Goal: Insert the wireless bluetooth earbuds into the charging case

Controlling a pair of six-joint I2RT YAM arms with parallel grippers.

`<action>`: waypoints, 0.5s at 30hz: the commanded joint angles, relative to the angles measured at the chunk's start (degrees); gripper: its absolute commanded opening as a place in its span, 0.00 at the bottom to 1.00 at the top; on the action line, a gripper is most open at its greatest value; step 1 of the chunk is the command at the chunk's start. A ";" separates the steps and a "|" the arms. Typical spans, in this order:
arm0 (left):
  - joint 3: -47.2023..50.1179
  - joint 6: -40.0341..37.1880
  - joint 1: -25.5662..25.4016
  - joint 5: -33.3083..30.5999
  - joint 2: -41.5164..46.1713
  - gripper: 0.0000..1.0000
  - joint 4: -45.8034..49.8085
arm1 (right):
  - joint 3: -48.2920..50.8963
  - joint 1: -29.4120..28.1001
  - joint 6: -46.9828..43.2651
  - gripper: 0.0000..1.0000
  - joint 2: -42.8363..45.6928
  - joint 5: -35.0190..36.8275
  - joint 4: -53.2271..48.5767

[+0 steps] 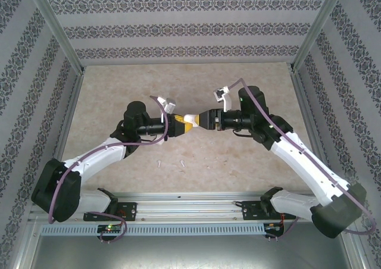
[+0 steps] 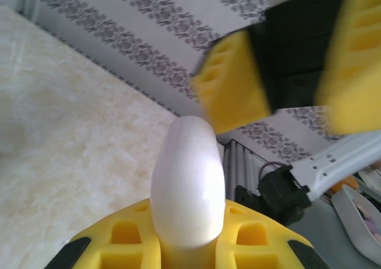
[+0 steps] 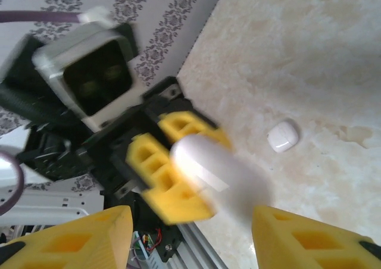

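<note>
Patterned walls enclose a beige marble-look counter (image 1: 119, 90). Above its middle the two arms meet tip to tip. The left gripper (image 1: 181, 126) is clamped on the lower part of a white rounded charging case (image 2: 187, 180), whose domed end sticks out toward the right gripper (image 1: 205, 119). That gripper's yellow fingers (image 3: 315, 239) are spread wide, apart from the case. Two tiny white earbuds (image 1: 161, 162) (image 1: 182, 162) lie near each other on the counter nearer the arm bases. A second white case (image 3: 282, 136) lies on the counter.
</note>
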State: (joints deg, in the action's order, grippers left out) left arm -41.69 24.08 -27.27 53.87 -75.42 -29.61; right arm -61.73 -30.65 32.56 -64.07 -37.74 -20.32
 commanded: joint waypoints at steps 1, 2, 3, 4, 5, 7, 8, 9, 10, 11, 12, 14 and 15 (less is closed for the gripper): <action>0.87 -0.44 0.81 -1.74 -0.67 0.00 2.10 | 0.58 -0.37 -1.31 0.56 3.04 1.88 2.11; 1.28 -0.95 0.81 -1.64 -0.35 0.00 1.51 | 0.44 0.11 -0.99 0.56 2.98 2.33 1.97; 1.69 -1.71 0.81 -1.57 0.08 0.00 1.09 | -0.03 0.72 -0.51 0.56 2.76 3.22 0.80; 1.96 -2.42 0.80 -1.58 0.67 0.00 1.19 | -0.73 1.43 -0.36 0.56 2.48 3.82 -0.60; 1.97 -2.85 0.78 -1.62 1.08 0.00 1.44 | -1.15 1.79 -0.38 0.56 2.36 3.98 -1.56; 1.82 -2.92 0.82 -2.51 1.51 0.00 2.86 | -1.55 2.24 -0.38 0.57 2.19 5.21 -3.44; 1.71 -2.82 0.90 -3.17 1.46 0.00 3.69 | -1.49 2.36 -0.39 0.58 2.08 6.07 -4.36; 1.49 -2.63 0.84 -3.95 1.22 0.00 4.56 | -1.25 2.48 -0.23 0.58 2.02 7.13 -5.32; 1.27 -2.39 0.89 -5.32 0.72 0.00 5.98 | -0.95 2.68 0.06 0.59 1.86 8.38 -6.41; 1.02 -2.13 0.98 -6.91 -0.09 0.00 7.57 | -0.33 2.83 0.70 0.59 1.64 9.77 -7.43; 0.63 -1.61 1.07 -8.22 -0.84 0.00 9.09 | 0.11 2.92 1.36 0.59 1.33 10.56 -8.06; -0.65 -0.34 1.63 -12.17 -3.16 0.00 13.39 | 2.22 2.96 3.86 0.59 0.74 11.82 -8.01; -1.30 0.54 1.90 -13.36 -4.46 0.00 15.25 | 3.55 2.92 5.03 0.59 0.53 12.18 -7.62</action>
State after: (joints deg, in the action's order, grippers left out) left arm -40.69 23.03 -26.57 46.04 -77.14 -21.45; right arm -60.90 -28.21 34.46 -62.72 -29.08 -25.80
